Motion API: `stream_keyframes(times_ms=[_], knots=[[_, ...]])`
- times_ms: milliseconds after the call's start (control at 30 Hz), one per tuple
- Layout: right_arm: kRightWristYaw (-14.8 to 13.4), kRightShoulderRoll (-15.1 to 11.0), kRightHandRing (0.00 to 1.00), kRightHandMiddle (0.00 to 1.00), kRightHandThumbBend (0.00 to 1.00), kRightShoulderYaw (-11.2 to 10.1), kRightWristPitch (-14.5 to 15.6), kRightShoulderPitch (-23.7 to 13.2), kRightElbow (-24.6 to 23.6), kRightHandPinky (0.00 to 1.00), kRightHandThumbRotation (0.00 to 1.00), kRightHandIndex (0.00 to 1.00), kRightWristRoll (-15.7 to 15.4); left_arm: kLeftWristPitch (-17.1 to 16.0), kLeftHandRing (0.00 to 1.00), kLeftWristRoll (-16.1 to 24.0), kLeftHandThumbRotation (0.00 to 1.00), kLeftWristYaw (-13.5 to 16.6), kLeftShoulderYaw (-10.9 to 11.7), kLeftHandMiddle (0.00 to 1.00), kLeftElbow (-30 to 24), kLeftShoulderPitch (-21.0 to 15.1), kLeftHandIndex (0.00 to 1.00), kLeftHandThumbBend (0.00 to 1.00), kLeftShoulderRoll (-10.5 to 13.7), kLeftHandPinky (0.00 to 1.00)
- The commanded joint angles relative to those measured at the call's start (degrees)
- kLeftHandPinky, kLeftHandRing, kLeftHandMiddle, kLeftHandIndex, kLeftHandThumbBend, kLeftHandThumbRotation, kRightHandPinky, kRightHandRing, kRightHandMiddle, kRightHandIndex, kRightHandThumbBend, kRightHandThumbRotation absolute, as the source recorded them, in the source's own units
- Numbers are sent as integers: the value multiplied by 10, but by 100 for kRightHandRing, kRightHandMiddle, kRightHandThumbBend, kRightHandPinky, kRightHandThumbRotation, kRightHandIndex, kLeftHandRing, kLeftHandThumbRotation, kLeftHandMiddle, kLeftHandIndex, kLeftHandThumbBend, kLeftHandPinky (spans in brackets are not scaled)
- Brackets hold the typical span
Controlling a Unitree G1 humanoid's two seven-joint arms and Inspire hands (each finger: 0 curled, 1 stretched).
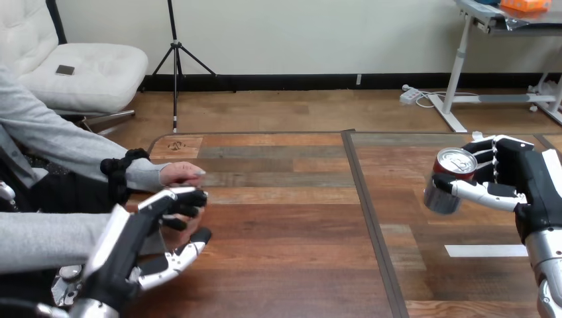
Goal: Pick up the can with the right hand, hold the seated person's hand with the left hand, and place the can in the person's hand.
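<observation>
at the left edge the person's upper hand (180, 173) rests loosely closed on the brown wooden plank table (285, 265), the grey sleeve behind it. just below, the robot's black-and-white left hand (136, 248) has its fingers (182, 199) and thumb apart in the air in front of the person's lower hand (192, 227), of which only a little shows between them; it hovers above the table. going right, bare planks and a dark seam (371, 218) down the table lie between that hand and the small silver metal can with a red band (447, 177). the can sits well to the right, in the robot's right hand (523, 175), fingers wrapped behind it and the thumb across its front, apparently lifted off the surface. its long axis tilts, the silver lid with its pull tab turned up towards the camera, the plain silver base lower and leftward. the coming move probably turns on this: the can must travel leftward across the seam to the person's hands, and only the right hand has it.
</observation>
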Motion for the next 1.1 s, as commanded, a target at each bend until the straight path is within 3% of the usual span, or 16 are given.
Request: stream_keyframes(times_ms=[0,233,467,667,1067], knots=[[0,-8,37,42,73,1,-21,-23,-40,34,0,44,5,35,72,19,18,14,1,74,-88,-23,73,56,35,63],[-3,-10,37,42,74,4,-23,-22,-43,34,0,44,0,64,71,34,24,22,3,74,-118,-30,75,71,58,61],[-9,-11,37,42,75,8,-22,-21,-49,34,0,43,-10,125,71,83,33,26,0,75,-170,-37,77,87,94,61],[-9,-10,37,42,75,7,-25,-20,-49,34,0,43,-13,133,72,112,34,33,-5,76,-179,-55,77,97,124,61],[-18,-10,37,42,75,10,-22,-18,-48,34,0,43,-22,129,70,177,35,73,-19,75,-164,-99,75,100,168,60]])
